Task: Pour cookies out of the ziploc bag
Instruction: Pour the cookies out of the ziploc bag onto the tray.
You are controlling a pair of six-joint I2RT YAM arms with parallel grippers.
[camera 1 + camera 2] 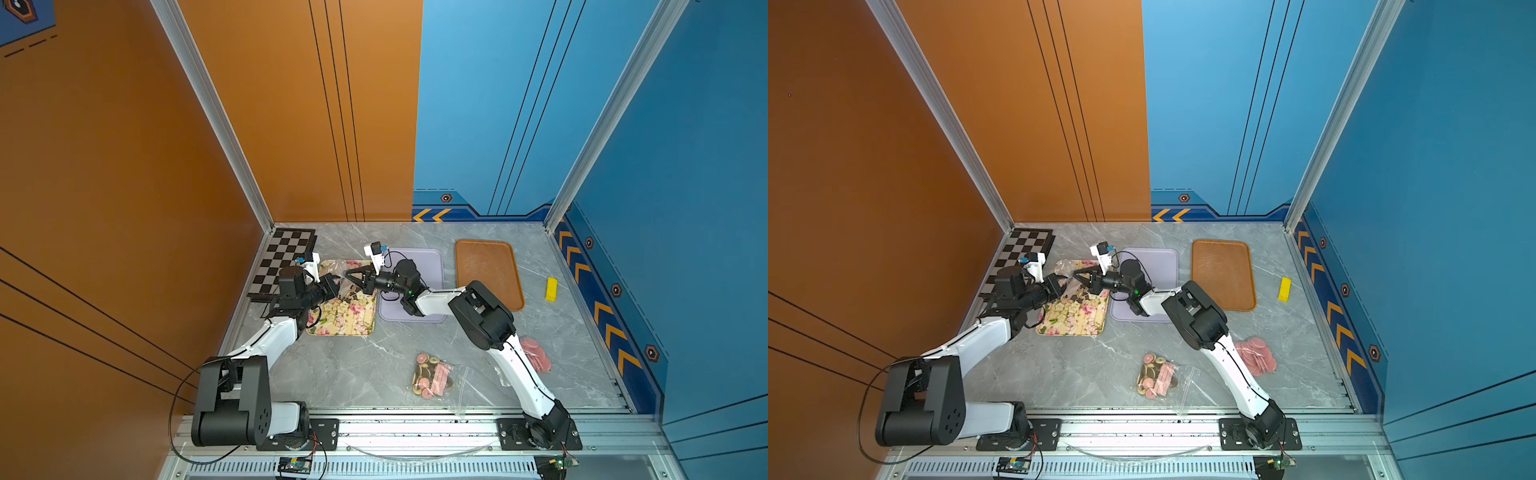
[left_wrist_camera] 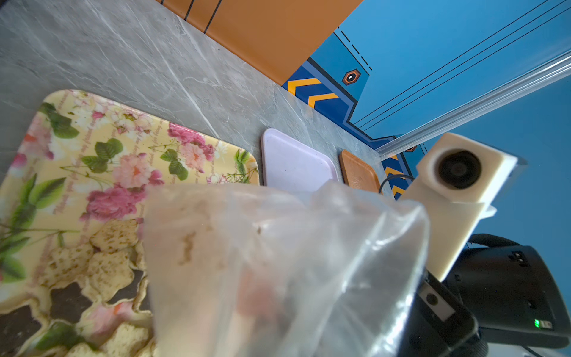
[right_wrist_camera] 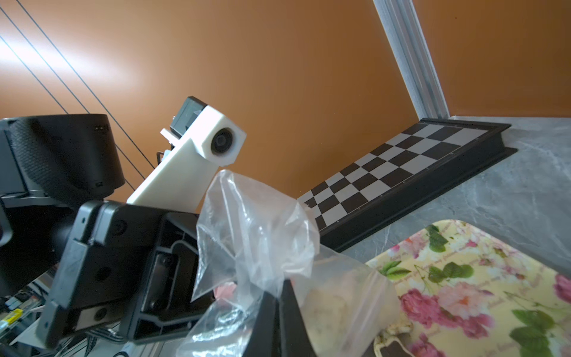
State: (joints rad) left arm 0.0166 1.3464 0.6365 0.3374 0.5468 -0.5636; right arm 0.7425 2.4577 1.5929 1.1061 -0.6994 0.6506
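A clear ziploc bag (image 1: 338,282) (image 1: 1065,283) hangs crumpled over the floral tray (image 1: 345,322) (image 2: 123,145), stretched between both grippers. My left gripper (image 1: 331,289) (image 1: 1058,287) holds one end; in the left wrist view the bag (image 2: 278,262) covers its jaws. My right gripper (image 1: 347,275) (image 3: 281,286) is shut on a pinch of the film (image 3: 262,235). Tan and dark brown star cookies (image 2: 108,265) (image 1: 354,296) lie on the tray under the bag. A pale crumbly mass shows through the plastic.
A second bag with round and pink cookies (image 1: 432,376) lies near the front edge. Pink discs (image 1: 536,353) sit behind the right arm. A lilac tray (image 1: 430,262), a brown tray (image 1: 488,274), a yellow block (image 1: 551,289) and a chessboard (image 1: 282,253) are also on the table.
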